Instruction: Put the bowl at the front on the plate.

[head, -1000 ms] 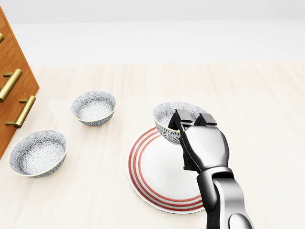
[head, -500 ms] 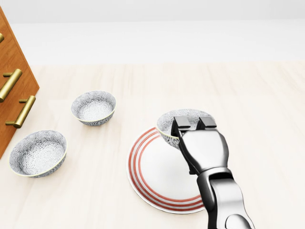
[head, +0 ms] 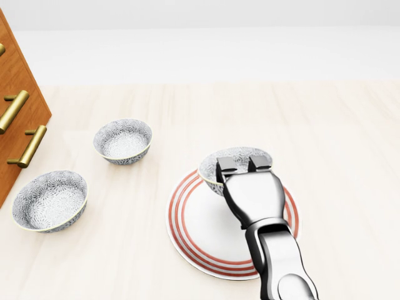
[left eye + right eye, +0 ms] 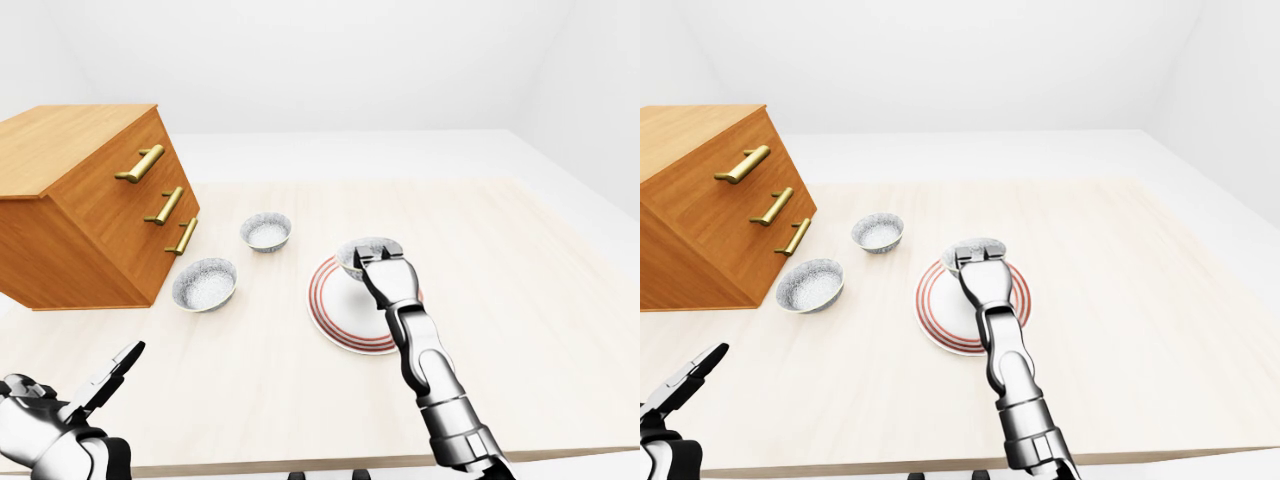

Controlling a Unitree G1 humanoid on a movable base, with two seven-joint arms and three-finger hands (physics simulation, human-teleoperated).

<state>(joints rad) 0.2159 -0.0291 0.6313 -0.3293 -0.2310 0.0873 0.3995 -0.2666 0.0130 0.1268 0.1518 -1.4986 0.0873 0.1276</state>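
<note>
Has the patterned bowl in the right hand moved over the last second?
Yes. The patterned grey bowl drifted right, then back left and slightly lower over the red-ringed white plate, held by the right hand.

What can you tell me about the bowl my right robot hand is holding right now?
The bowl is small and round, ceramic-looking, with a grey-and-white speckled pattern inside and out. It sits upright over the upper edge of the red-ringed plate; whether it rests on it is unclear. The right robot hand grips its near rim, fingers closed over it.

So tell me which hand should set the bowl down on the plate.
The right hand: its fingers already grip the bowl above the plate. The left hand sits open at the table's near edge, far off.
</note>
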